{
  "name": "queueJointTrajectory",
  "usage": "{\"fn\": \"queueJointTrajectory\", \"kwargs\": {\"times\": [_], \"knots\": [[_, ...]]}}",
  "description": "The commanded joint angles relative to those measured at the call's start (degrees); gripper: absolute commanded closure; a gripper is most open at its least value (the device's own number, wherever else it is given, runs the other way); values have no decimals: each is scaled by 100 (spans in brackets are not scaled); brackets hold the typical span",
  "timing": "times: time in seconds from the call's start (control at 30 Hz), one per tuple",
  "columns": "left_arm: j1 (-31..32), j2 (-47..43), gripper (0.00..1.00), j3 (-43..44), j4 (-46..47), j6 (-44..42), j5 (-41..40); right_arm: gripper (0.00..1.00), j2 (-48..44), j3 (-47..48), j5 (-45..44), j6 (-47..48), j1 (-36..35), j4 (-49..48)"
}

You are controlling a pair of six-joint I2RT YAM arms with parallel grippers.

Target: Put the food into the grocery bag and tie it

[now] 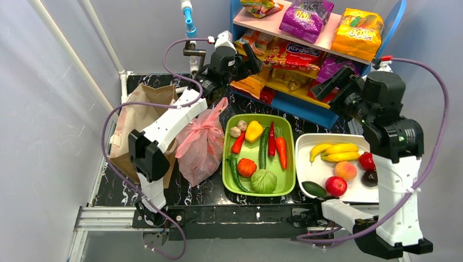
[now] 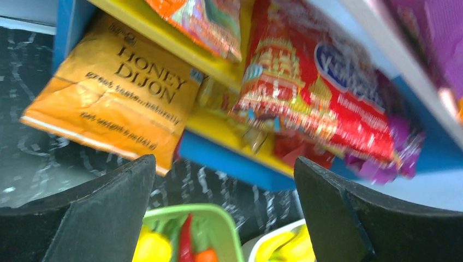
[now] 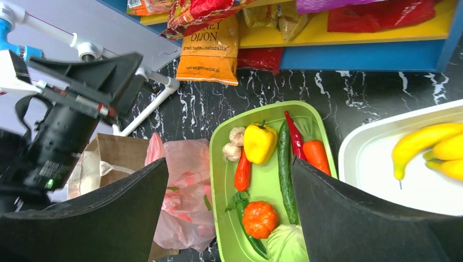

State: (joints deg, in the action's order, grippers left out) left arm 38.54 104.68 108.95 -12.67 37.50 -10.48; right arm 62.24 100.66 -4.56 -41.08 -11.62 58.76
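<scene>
Left hand [image 2: 224, 164] is released, jaws spread wide, nothing between them; I have it up at the blue-and-yellow snack shelf [image 1: 306, 108], facing the orange foil "Honey Dijon" packet [image 2: 117, 90] and the shiny red snack packet [image 2: 311, 93] beside it; I read the wide spread as sized for broad, puffy packets; no contact with either that I can see.

Right hand [image 3: 229, 166] is also released and empty; it's moving high over the trays with its camera looking down; my read: out of the left arm's lane, and it gives me an overview.

The thin translucent pink plastic carrier bag [image 1: 199, 144] lies on the black marbled surface [image 1: 109, 191] between the stiff brown paper bag [image 1: 134, 114] and the green plastic tray [image 1: 225, 158], close against both; it bulges, so something is inside; handles bunch up toward the shelf; can't tell if the mouth is open.

Mixed vegetables [image 1: 263, 147] sit in the green tray; yellow bananas [image 1: 338, 152] and round fruit [image 1: 336, 185] sit in the white tray [image 1: 316, 172].

Judgement: picking phase, tying not started; risk is a slick packet dragging its neighbours off the shelf.
</scene>
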Motion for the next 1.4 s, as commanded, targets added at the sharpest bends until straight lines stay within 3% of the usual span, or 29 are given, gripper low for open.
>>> {"fn": "queueJointTrajectory", "kwargs": {"times": [0.0, 0.17, 0.33, 0.73, 0.97, 1.27, 1.3, 1.33, 1.37], "knots": [[-44, 305, 2, 549, 834, 1415, -325, 10, -373, -94, -427, 136, 28, 198], [-40, 938, 2, 1072, 1151, 1947, -291, 9, -685, -160, -664, 173, 27, 424], [-46, 1498, 2, 1745, 840, 2456, -209, 9, -880, -124, -898, 221, 27, 591], [-40, 2090, 2, 2116, 913, 3240, -156, 7, -1043, -94, -1132, 327, 28, 752], [-35, 2238, 8, 2113, 1006, 3539, 109, 7, -1030, -122, -1126, 353, 28, 744], [-7, 2357, 26, 2201, 1190, 3693, 368, 6, -1030, -200, -1093, 378, 28, 700], [-4, 2363, 30, 2201, 1206, 3695, 393, 7, -1033, -197, -1106, 385, 21, 705], [-2, 2345, 50, 2148, 1231, 3717, 494, 7, -1033, -216, -1108, 388, 28, 707], [-5, 2328, 58, 2122, 1231, 3718, 514, 7, -1039, -214, -1105, 382, 28, 702]]}}
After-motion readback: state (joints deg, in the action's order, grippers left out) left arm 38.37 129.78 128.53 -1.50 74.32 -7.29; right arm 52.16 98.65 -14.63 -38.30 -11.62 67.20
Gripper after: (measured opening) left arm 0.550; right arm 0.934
